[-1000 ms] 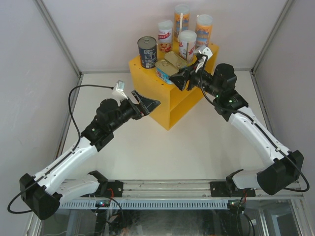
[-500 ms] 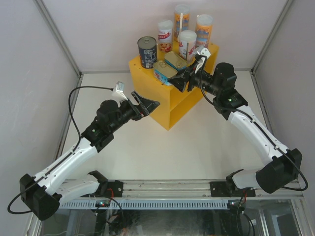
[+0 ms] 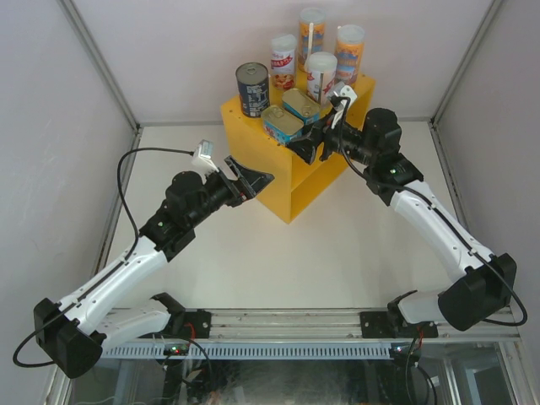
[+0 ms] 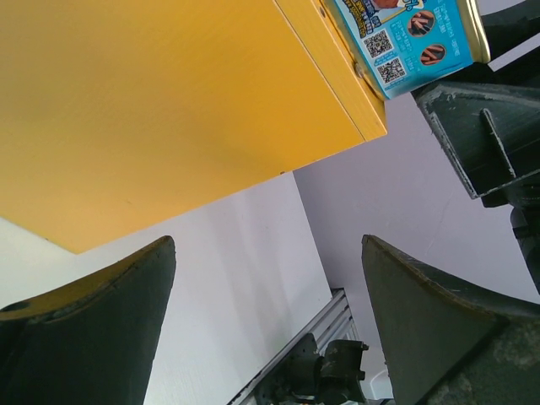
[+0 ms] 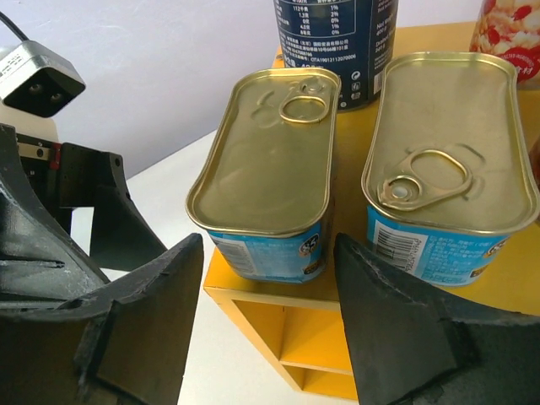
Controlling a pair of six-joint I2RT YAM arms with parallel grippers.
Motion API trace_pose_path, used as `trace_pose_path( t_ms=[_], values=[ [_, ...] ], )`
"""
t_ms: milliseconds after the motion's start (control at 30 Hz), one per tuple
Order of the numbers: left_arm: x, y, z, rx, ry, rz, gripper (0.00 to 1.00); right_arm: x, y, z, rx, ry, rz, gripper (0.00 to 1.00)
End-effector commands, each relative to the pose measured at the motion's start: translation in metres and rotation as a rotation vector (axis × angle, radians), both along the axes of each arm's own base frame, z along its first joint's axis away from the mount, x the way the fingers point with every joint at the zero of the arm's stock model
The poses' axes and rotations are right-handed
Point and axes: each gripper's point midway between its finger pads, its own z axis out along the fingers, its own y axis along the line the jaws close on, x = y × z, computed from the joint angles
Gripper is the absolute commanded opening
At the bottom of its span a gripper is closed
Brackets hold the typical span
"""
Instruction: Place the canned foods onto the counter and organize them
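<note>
Catching through the right wrist both flat tins (image 5: 266,164) at the yellow surface's (image 3: 268,173) front corner, right pincer (image 5: 270,253) spread before them. Taking in four tall cans (image 3: 321,74) behind from above, left pincer (image 4: 268,253) likewise spread.

Left arm (image 3: 126,270): stretched forward and inward from its base, wrist roughly level. Left gripper (image 3: 253,181): jaws spread wide, both dark fingers (image 4: 93,321) framing the wrist view.

Right arm (image 3: 430,219): reaches forward and inward, forearm raised. Right gripper (image 3: 305,148): jaws parted, gap narrower than the left's; pads (image 5: 396,312) apart.

The grippers face each other, well apart.
</note>
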Motion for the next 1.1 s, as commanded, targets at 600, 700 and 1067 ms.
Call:
trace_pose_path(
  t_ms=[600, 700, 1067],
  values=[
    [-0.002, 0.001, 0.011, -0.049, -0.039, -0.005, 0.94, -0.014, -0.013, 0.022, 0.026, -0.027, -0.044, 0.68],
    [-0.001, 0.000, 0.013, -0.051, -0.042, -0.007, 0.94, -0.015, -0.014, 0.023, 0.026, -0.027, -0.051, 0.69],
    [-0.003, 0.001, 0.014, -0.052, -0.049, -0.007, 0.94, -0.037, -0.034, 0.055, 0.084, -0.054, -0.113, 0.71]
  ],
)
